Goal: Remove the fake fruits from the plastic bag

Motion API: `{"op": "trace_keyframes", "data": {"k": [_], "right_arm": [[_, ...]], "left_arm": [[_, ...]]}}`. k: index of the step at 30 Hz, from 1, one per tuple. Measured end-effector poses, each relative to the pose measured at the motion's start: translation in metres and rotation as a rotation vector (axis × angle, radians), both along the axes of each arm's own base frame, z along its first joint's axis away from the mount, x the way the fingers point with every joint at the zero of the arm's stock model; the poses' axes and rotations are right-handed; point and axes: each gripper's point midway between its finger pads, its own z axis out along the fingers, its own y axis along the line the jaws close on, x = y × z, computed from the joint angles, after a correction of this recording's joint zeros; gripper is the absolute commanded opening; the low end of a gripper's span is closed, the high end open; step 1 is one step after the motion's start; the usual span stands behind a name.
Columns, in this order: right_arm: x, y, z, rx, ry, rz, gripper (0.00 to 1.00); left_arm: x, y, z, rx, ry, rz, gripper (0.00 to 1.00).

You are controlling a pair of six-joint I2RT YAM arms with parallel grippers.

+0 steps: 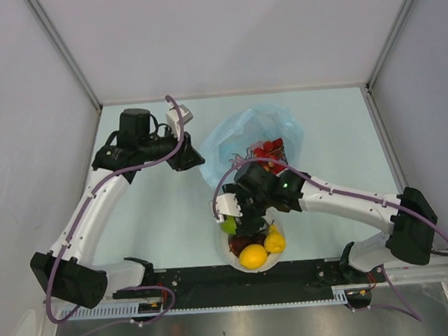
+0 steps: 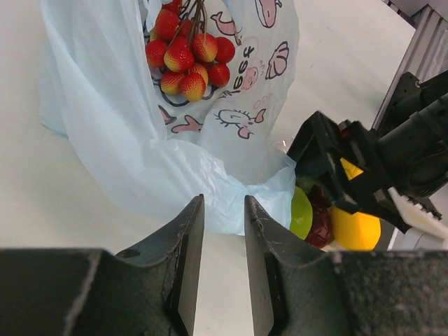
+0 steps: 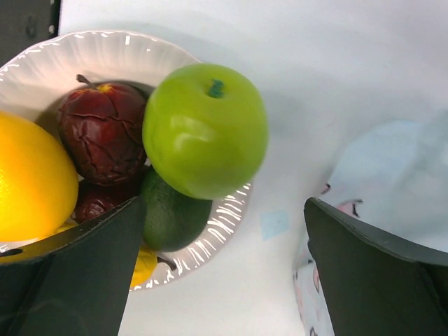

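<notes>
The light-blue plastic bag (image 1: 244,132) lies at mid-table with a bunch of red lychees (image 1: 270,152) in its mouth; both show in the left wrist view, bag (image 2: 105,126) and lychees (image 2: 185,56). My right gripper (image 1: 241,222) hangs open over the white bowl (image 1: 282,258). In the right wrist view the gripper (image 3: 224,204) is wide open and empty. The green apple (image 3: 205,129) rests on the avocado (image 3: 171,217) beside a dark red fruit (image 3: 101,129) and a lemon (image 3: 31,182). My left gripper (image 2: 222,210) is narrowly open and empty, just short of the bag's edge.
The bowl (image 3: 105,45) stands at the near edge between the arm bases, close to the bag's near corner (image 3: 392,161). A black rail (image 1: 309,281) runs along the front. Grey walls enclose the table on the left, right and back.
</notes>
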Motion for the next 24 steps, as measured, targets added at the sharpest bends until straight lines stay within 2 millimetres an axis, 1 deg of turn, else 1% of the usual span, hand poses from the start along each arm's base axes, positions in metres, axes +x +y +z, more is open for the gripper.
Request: {"op": "trace_keyframes", "data": {"k": [3, 6, 9, 11, 12, 14, 15, 16, 17, 19, 20, 22, 23, 24], "right_arm": [[0.005, -0.005, 0.015, 0.035, -0.018, -0.047, 1.00], [0.020, -0.017, 0.046, 0.127, -0.048, -0.167, 1.00], [0.054, -0.038, 0.087, 0.258, -0.096, -0.358, 1.00], [0.080, -0.054, 0.111, 0.331, -0.133, -0.475, 0.97], [0.091, -0.060, 0.118, 0.357, -0.146, -0.523, 0.90], [0.105, -0.068, 0.123, 0.382, -0.150, -0.582, 0.83], [0.112, -0.072, 0.121, 0.381, -0.143, -0.610, 0.79], [0.118, -0.074, 0.114, 0.370, -0.133, -0.631, 0.77], [0.125, -0.075, 0.106, 0.353, -0.122, -0.652, 0.75], [0.139, -0.078, 0.084, 0.306, -0.093, -0.690, 0.74], [0.144, -0.079, 0.070, 0.275, -0.074, -0.704, 0.74], [0.157, -0.082, 0.049, 0.223, -0.067, -0.736, 0.76], [0.163, -0.084, 0.039, 0.196, -0.072, -0.753, 0.77], [0.172, -0.088, 0.026, 0.162, -0.081, -0.773, 0.77]], "left_arm": [[0.001, -0.001, 0.000, -0.002, 0.004, 0.002, 0.34], [0.001, -0.001, 0.002, -0.004, 0.004, 0.004, 0.36], [-0.003, 0.001, 0.005, -0.007, -0.001, 0.003, 0.40], [-0.008, 0.001, 0.011, -0.015, -0.014, 0.000, 0.41], [-0.011, 0.001, 0.015, -0.024, -0.022, -0.006, 0.42], [-0.018, 0.001, 0.023, -0.045, -0.037, -0.019, 0.43], [-0.021, 0.000, 0.026, -0.053, -0.042, -0.027, 0.43], [-0.023, -0.001, 0.029, -0.060, -0.043, -0.032, 0.45], [-0.024, -0.003, 0.031, -0.068, -0.039, -0.037, 0.45], [-0.023, -0.009, 0.032, -0.086, -0.010, -0.052, 0.46], [-0.022, -0.013, 0.030, -0.095, 0.009, -0.055, 0.46], [-0.018, -0.019, 0.023, -0.105, 0.061, -0.052, 0.47], [-0.016, -0.021, 0.018, -0.107, 0.082, -0.046, 0.46], [-0.015, -0.023, 0.011, -0.105, 0.106, -0.039, 0.42]]}}
